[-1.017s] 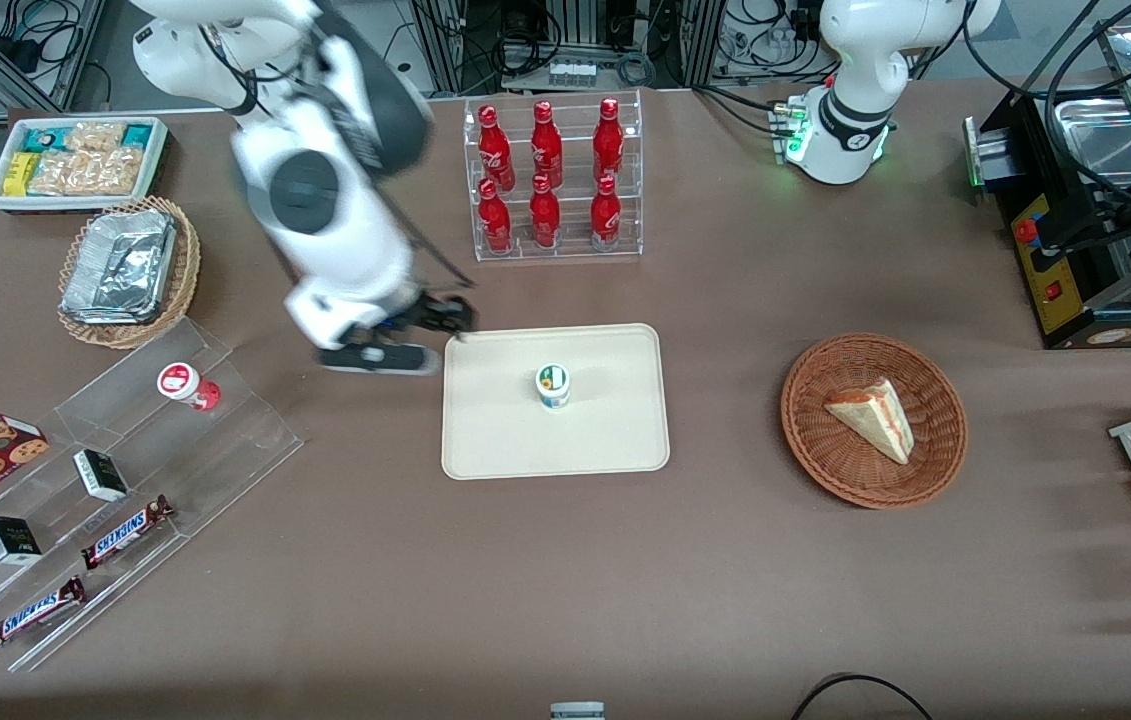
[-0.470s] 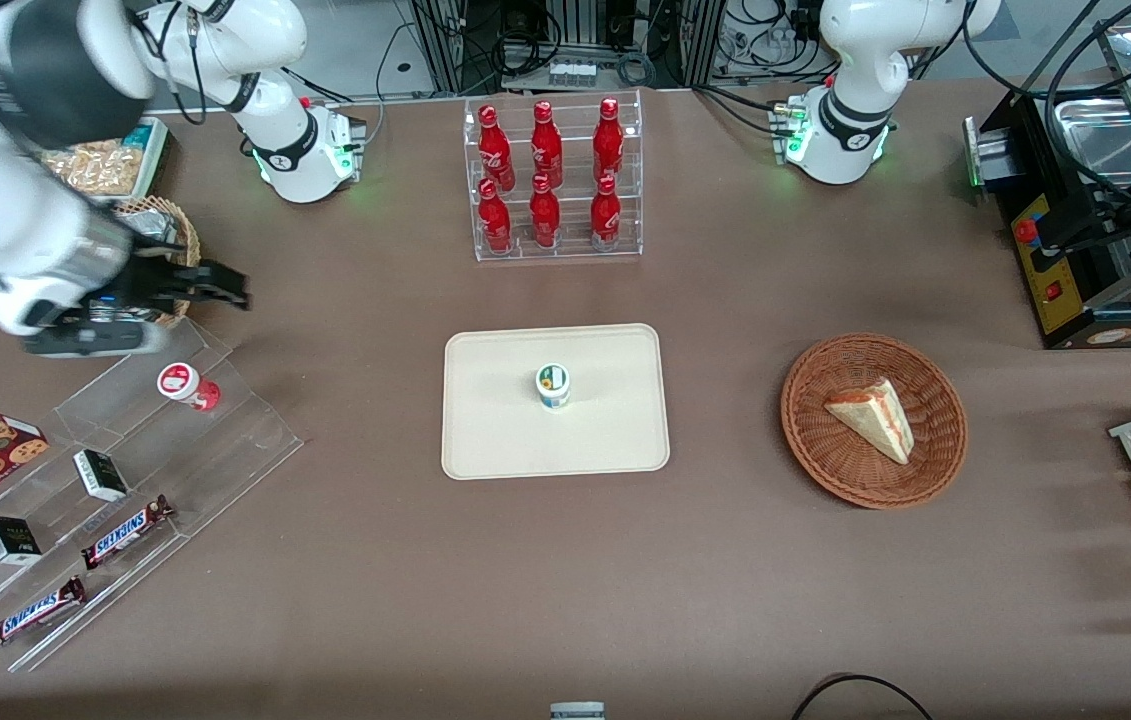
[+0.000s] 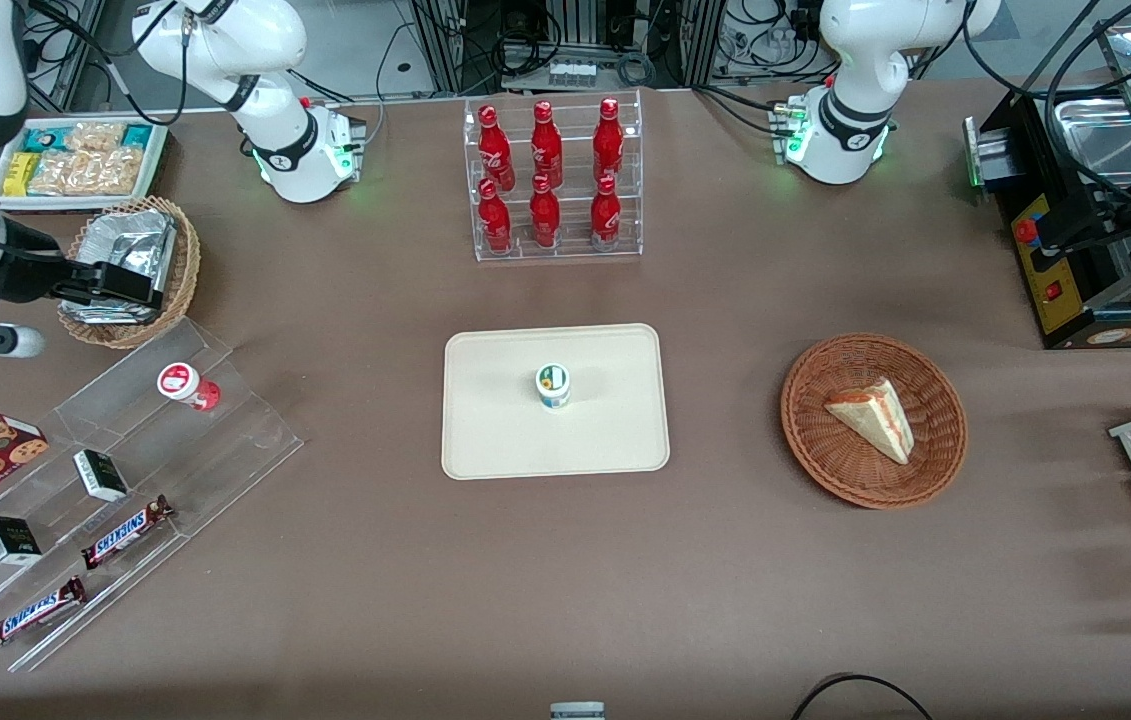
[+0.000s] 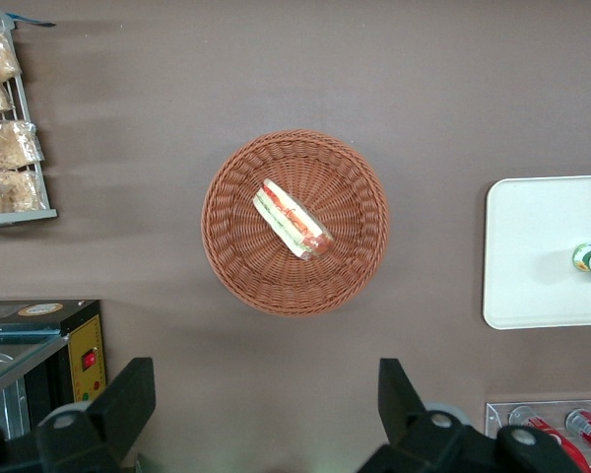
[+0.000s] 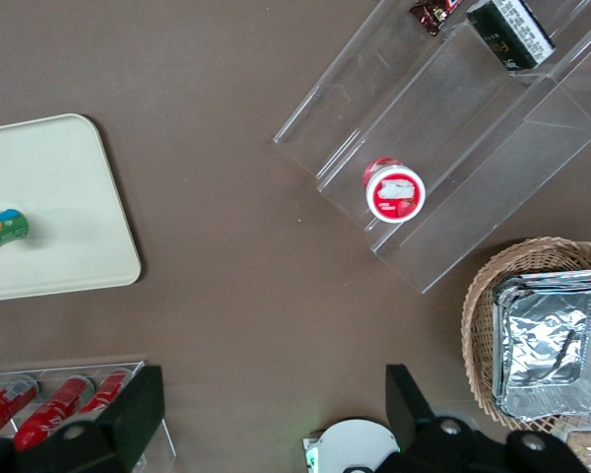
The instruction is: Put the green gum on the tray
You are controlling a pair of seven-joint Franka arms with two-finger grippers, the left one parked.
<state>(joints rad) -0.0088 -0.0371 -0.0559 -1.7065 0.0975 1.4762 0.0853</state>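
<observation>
Gum on tray, claw far off

Green gum standing upright near the middle of the tray, long axis vertical, nothing touching it. Claw up over the foil-lined basket at the working arm's end of the worktop, fingers spread wide, holding nothing. Well apart from the gum, with bare worktop between; red gum on the clear stand much nearer the claw. Placement judged done; no approach to the gum called for.
</observation>
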